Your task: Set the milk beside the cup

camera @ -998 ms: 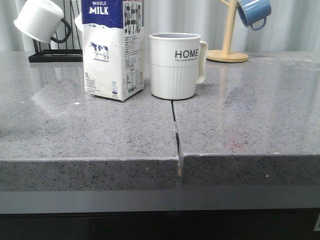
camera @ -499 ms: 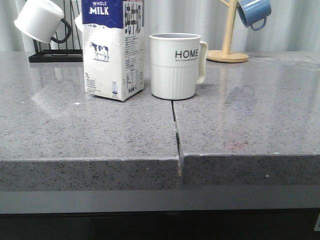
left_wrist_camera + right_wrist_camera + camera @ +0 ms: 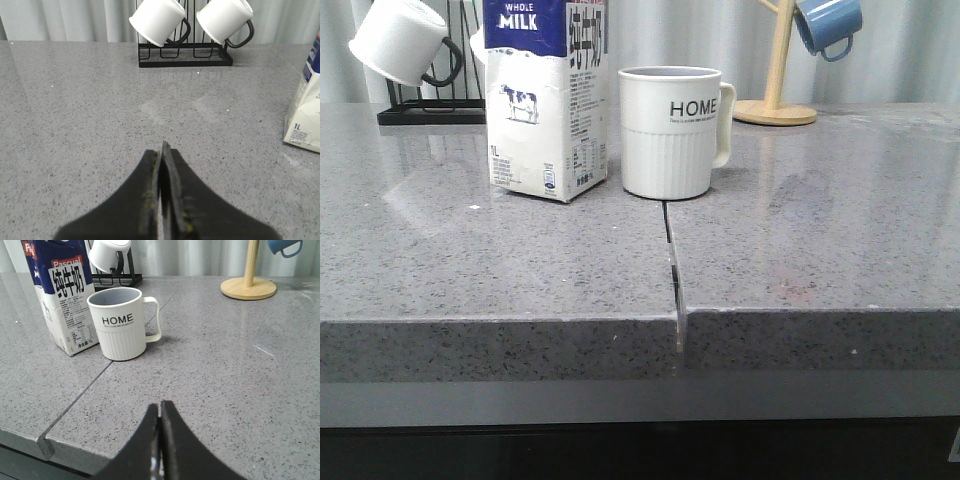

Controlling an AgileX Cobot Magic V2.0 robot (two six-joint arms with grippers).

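Nothing on the bench moved since a second ago, milk [image 3: 548, 100] upright just left of cup [image 3: 672, 131] on bench [image 3: 800, 240], left gripper [image 3: 162, 150] and right gripper [image 3: 160, 407] both closed, empty.

On the tall rectangular milk carton [image 3: 546, 100] with blue top and white lower body: "WHOLE MILK" in white letters on the blue front panel, above a small cow picture. Lower on that same white face, "1L" at the left edge, seen also in the left wrist view [image 3: 305, 112]. On the carton's side panel, in the right wrist view [image 3: 61, 295]: "Pascual" in white script, then three large black Chinese characters on a white band, with smaller print below too fine to read. On the large white ceramic mug [image 3: 672, 130] with ribbed lower half: "HOME" in black capitals, with a line of tiny print beneath, unreadable.
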